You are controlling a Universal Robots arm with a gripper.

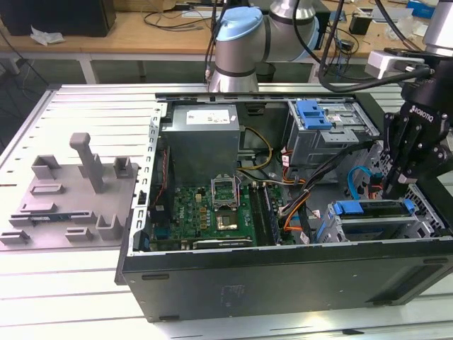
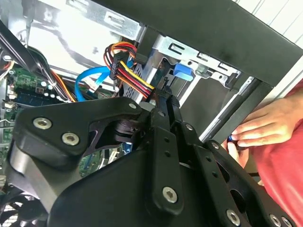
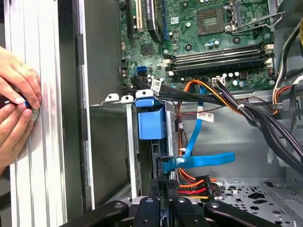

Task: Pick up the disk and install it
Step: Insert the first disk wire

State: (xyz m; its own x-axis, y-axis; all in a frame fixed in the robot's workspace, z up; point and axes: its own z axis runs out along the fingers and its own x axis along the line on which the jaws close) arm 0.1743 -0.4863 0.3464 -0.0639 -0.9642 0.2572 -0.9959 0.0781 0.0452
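Nearest, black gripper [image 3: 163, 185], fingers pressed together on something thin, poised above the open computer case [image 1: 283, 276] at the exterior view's right. Just beyond the tips, disk [image 3: 150, 120] in its blue carrier, seated in the metal drive cage [image 3: 133, 151], blue data cable [image 3: 208, 160] beside. Outside the case wall, a person's hands [image 3: 15, 90] on the table [image 3: 40, 179].

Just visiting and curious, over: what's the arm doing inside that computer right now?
Gripper shut on something thin, low over the drive cage. Disk sitting in that cage, beside it. Cables close by; person's hands just outside the case.
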